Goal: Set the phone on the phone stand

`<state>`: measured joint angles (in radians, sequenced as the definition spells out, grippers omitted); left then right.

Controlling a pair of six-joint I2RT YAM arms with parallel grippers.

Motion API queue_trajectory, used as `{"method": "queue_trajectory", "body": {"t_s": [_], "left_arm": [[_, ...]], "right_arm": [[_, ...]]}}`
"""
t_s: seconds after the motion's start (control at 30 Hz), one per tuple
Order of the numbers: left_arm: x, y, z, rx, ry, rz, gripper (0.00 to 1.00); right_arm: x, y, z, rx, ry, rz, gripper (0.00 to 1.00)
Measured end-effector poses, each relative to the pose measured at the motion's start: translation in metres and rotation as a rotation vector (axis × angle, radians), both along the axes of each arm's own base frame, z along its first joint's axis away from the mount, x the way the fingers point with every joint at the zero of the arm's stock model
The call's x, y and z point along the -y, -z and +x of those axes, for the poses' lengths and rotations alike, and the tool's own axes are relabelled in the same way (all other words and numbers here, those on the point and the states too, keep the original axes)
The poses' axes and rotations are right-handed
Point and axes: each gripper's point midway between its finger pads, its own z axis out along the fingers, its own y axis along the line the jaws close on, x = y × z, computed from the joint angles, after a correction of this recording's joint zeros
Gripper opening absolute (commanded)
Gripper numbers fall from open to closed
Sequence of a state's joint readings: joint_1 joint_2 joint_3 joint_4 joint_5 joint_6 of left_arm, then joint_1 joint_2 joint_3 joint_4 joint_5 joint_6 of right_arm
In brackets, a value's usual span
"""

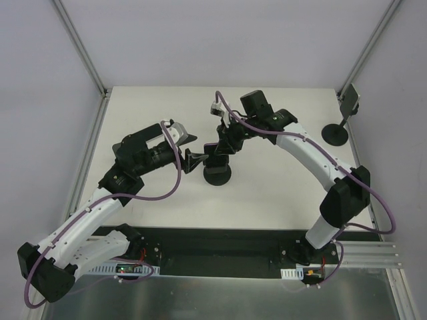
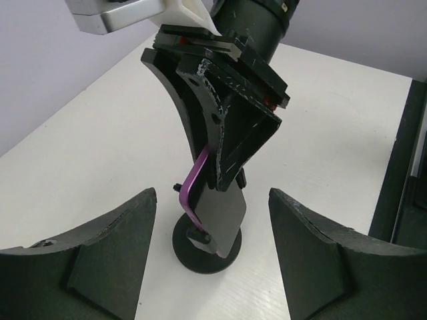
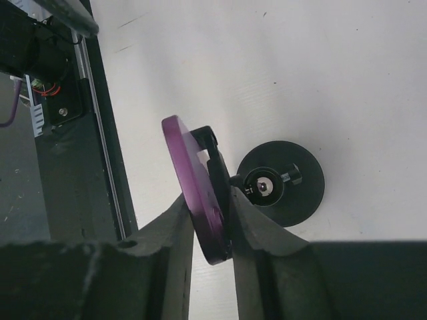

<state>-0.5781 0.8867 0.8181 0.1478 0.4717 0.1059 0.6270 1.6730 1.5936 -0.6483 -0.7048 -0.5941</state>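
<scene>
At the near middle of the white surface (image 1: 267,193), the disc base of the phone stand (image 3: 300,193). Just to its left, the left claw (image 1: 195,161), turned toward the stand, spread wide and with nothing between its fingers (image 2: 100,260). Directly above the base, the phone (image 3: 193,167), purple at the edge and black on the face, pinched on both flat sides by the right claw (image 3: 211,195), closed on it and reaching in from the far right. Long axis of the phone steep, leaning a little, with the lower end down at the head of the stand and apparently touching it. So, for the coming move, probably only a small settling downward along this axis with the right arm. Left arm just as near, and free for steadying. At the far right, well apart, a second stand (image 1: 333,135).
</scene>
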Motion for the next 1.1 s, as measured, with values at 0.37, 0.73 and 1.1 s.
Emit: {"method": "queue_trajectory", "body": {"t_s": [0.37,0.73,1.1], "left_arm": [[-0.002,-0.004,-0.001,-0.001,-0.004,-0.015,0.66],[-0.007,-0.021,-0.011,0.026,-0.005,-0.056,0.65],[-0.006,-0.024,-0.011,0.02,-0.005,-0.077,0.64]], "right_arm": [[0.004,0.0,-0.001,0.06,0.159,0.014,0.01],[0.104,-0.019,0.017,0.182,0.585,-0.05,0.0],[0.323,-0.034,0.084,0.218,1.278,-0.122,0.0]]}}
